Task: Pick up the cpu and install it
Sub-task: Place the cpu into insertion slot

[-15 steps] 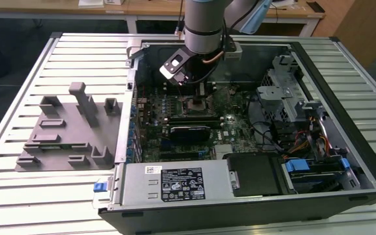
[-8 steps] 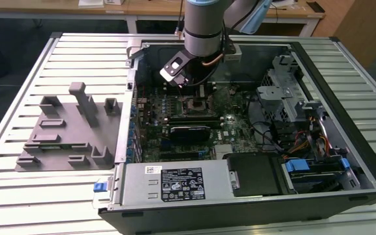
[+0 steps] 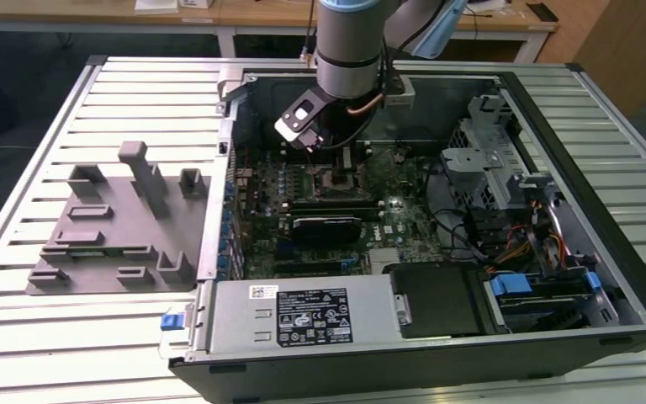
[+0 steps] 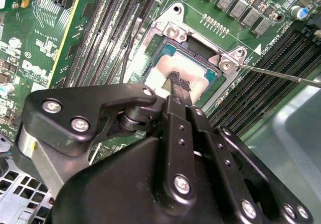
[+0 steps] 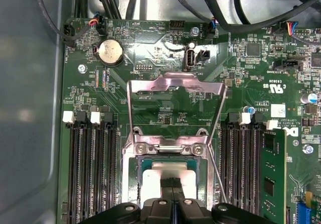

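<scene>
The cpu (image 4: 195,71) (image 5: 151,177), a pale square plate with a dark teal rim, lies flat inside the motherboard socket (image 4: 173,33) (image 5: 165,148). My gripper (image 4: 175,81) (image 5: 172,185) hangs right over it with its two black fingers pressed together, and their tips rest on or just above the chip's top plate. The socket's metal load plate (image 5: 175,86) stands flipped open. In the exterior view the gripper (image 3: 320,145) reaches down into the open computer case above the socket (image 3: 338,179).
A thin socket lever (image 4: 281,74) sticks out beside the socket. Memory slots (image 5: 90,169) flank it, with one memory stick (image 5: 273,169) fitted. The case holds a power supply (image 3: 300,316), a drive cage (image 3: 491,168) and cables. A grey fixture (image 3: 110,227) sits on the slatted table.
</scene>
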`<state>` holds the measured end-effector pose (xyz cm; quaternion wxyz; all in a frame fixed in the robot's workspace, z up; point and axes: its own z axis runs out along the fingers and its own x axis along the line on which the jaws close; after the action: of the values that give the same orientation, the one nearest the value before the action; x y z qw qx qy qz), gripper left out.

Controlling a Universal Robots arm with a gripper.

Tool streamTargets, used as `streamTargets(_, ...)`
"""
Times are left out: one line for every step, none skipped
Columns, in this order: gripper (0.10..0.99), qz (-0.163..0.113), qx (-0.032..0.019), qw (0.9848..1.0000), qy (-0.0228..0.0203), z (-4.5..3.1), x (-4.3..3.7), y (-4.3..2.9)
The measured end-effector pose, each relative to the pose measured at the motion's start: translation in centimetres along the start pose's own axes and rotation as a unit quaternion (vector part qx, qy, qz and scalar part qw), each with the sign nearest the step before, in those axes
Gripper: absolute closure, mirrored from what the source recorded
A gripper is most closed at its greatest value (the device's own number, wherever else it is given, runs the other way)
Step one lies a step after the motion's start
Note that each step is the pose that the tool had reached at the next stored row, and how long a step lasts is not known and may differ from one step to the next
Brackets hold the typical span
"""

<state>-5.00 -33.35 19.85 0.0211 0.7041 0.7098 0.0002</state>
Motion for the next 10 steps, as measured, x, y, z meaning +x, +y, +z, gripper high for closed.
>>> streamTargets(0.98,0.0,0.0,1.0,0.0,0.03,-0.01,0.0)
streamTargets(0.98,0.0,-0.0001,1.0,0.0001,0.06,0.0,0.0)
streamTargets(0.98,0.0,-0.0003,1.0,0.0003,0.1,0.01,0.0)
streamTargets(0.98,0.0,-0.0003,1.0,0.0004,0.11,0.01,0.0)
streamTargets(0.98,0.0,-0.0004,1.0,0.0005,0.11,0.02,0.01)
streamTargets(0.98,0.0,-0.0004,1.0,0.0005,0.08,0.02,0.01)
streamTargets(0.98,0.0,-0.0006,1.0,0.0008,0.03,0.02,0.01)
streamTargets(0.98,0.0,-0.001,1.0,0.0014,-0.04,0.04,0.03)
streamTargets(0.98,0.0,-0.0009,1.0,0.0014,-0.18,0.05,0.04)
streamTargets(0.98,0.0,-0.0005,1.0,0.0008,-0.39,0.02,0.03)
